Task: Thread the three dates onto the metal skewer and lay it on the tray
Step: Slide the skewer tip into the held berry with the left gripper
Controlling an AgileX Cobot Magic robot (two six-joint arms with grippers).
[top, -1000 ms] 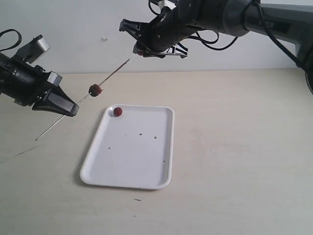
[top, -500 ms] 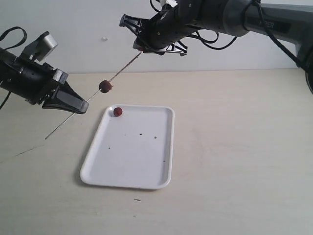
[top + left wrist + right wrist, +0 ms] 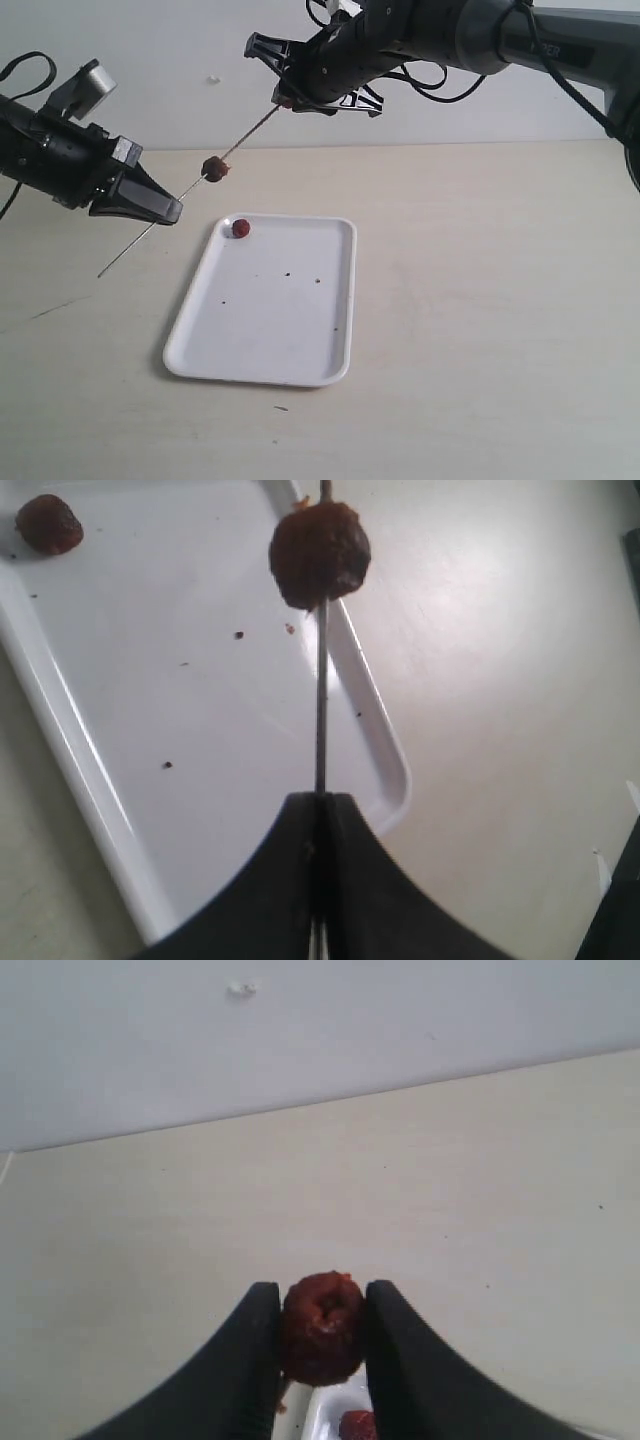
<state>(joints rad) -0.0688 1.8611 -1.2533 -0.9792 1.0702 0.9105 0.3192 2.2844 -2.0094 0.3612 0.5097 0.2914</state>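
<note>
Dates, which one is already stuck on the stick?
The dark date midway along the skewer. Another date lies in the tray's corner; the third date is pinched in the right hand.

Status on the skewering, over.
Left gripper shut on skewer, one date threaded. Right gripper holds second date at skewer tip. Third date on tray. Nothing blocking.

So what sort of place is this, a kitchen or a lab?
Probably a robot test bench, not a kitchen: two black robot arms over a pale table by a plain white wall, with just dates, a metal skewer and a white tray.
</note>
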